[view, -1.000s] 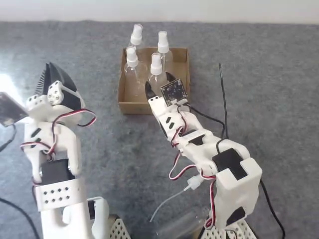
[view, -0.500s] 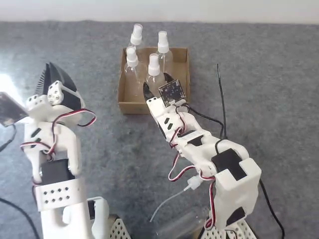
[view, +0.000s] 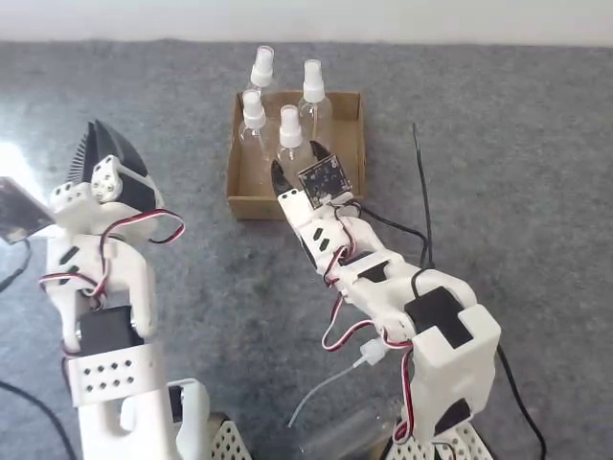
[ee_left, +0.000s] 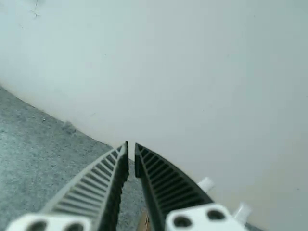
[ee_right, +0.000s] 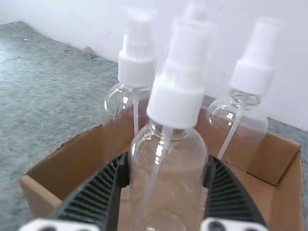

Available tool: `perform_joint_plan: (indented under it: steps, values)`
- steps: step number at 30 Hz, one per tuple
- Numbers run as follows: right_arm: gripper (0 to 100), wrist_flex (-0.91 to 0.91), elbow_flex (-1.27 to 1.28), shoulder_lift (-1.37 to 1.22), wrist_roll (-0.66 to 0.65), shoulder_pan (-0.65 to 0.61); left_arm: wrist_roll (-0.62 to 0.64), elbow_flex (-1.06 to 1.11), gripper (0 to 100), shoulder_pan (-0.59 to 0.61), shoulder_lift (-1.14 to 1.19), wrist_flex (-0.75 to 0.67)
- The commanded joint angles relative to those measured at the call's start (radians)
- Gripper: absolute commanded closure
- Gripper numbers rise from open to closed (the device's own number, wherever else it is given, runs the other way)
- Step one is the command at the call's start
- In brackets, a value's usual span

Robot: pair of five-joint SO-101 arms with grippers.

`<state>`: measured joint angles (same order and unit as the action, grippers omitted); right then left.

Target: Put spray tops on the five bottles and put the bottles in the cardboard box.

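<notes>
In the high view the right arm's wrist board (view: pixel 321 177) covers the body of the front bottle (view: pixel 290 125), so whether its base touches the floor of the cardboard box (view: pixel 251 206) cannot be told. In the right wrist view that bottle's base runs off the picture edge between the fingers of the right pincer (ee_right: pixel 166 166), and a fourth bottle (ee_right: pixel 195 7) behind it is a blur. A clear object (view: pixel 350 431) at the high view's lower edge is cut off and unidentifiable. In the left wrist view the left pincer (ee_left: pixel 131 145) hides the bottles beneath two white spray tops (ee_left: pixel 206 184)
</notes>
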<state>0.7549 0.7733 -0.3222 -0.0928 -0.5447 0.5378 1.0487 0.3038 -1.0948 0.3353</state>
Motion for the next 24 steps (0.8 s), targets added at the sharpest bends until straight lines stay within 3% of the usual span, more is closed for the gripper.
perform_joint_plan:
  steps: [1, 5, 24]
  values:
    - [82.5, 0.013, -0.048, 0.015, -0.020, -0.012, 0.002, -0.008, 98, 0.005, -0.009, -0.028]
    - [75.6, -0.061, -0.052, 0.018, -0.017, -0.012, 0.002, -0.008, 98, 0.005, -0.009, -0.028]
    - [76.3, -0.070, -0.054, 0.025, -0.020, -0.013, 0.000, -0.008, 98, 0.005, -0.009, -0.028]
